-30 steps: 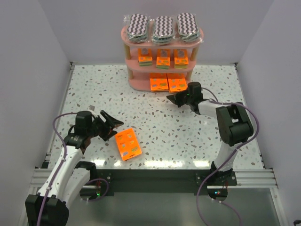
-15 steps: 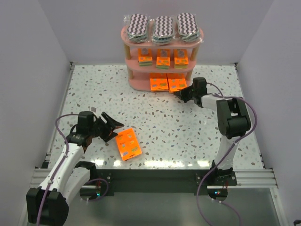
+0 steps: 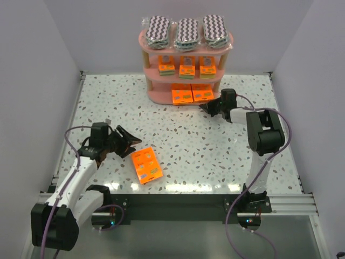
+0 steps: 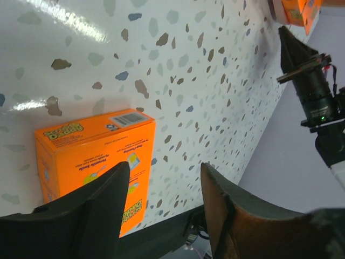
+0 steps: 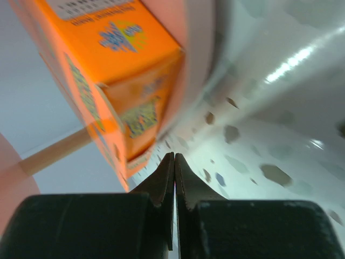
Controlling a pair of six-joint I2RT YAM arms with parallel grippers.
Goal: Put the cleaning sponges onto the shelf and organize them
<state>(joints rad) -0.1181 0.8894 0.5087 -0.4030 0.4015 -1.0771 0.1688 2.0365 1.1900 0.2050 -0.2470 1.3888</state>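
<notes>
The pink shelf point(image 3: 151, 92) stands at the back centre. Three zigzag sponge packs point(image 3: 187, 31) lie on its top board, three small orange packets point(image 3: 187, 67) on the middle board, two larger orange packets point(image 3: 192, 94) on the bottom board. One larger orange packet point(image 3: 146, 165) lies flat on the table near the front left; it also shows in the left wrist view point(image 4: 94, 156). My left gripper point(image 3: 132, 145) is open and empty just left of it. My right gripper point(image 3: 206, 107) is shut and empty, its tip point(image 5: 173, 156) right by the bottom-board packet point(image 5: 116, 81).
Grey walls close in the speckled table on the left, back and right. A black rail point(image 3: 178, 202) runs along the front edge between the arm bases.
My right gripper shifted a little beside the shelf's bottom right and is still moving there. My left gripper shifted slightly, staying open beside the orange packet.
</notes>
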